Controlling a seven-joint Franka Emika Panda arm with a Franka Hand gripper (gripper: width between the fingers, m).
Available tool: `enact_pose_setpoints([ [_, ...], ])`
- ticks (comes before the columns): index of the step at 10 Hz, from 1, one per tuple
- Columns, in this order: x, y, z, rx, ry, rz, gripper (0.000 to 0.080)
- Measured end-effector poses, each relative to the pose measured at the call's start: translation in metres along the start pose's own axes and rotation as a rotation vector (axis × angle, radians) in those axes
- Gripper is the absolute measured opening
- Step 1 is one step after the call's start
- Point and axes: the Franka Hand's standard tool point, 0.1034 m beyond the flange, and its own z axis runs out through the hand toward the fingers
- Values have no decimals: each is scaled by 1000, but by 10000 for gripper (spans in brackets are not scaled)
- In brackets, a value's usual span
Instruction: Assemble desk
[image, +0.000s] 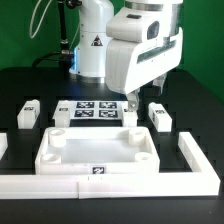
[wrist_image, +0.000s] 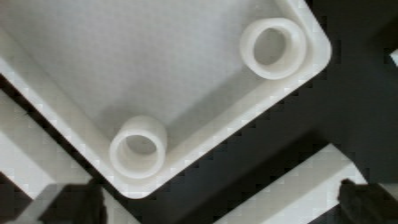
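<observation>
The white desk top, a tray with a raised rim, lies open side up at the front middle of the black table. In the wrist view its inside shows two round corner sockets. One short white leg lies at the exterior view's left and another at its right. My gripper hangs over the table by the top's near right corner. Its jaws are open and empty in the wrist view, with dark fingertips at both sides.
The marker board lies flat behind the desk top. Long low white border strips run along the front and the exterior view's right. The arm's base stands at the back.
</observation>
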Motion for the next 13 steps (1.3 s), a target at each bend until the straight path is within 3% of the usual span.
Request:
enact_pose_setpoints([
  [3,-3,0,1,1,-2,-55,649],
  [7,-72,3,12,21,-14,-516,649],
  [8,-82,7,13,31,-16,-602,649],
  [9,-85,7,14,41,-19,-655,649],
  [13,-89,8,19,40,-16,-688,649],
])
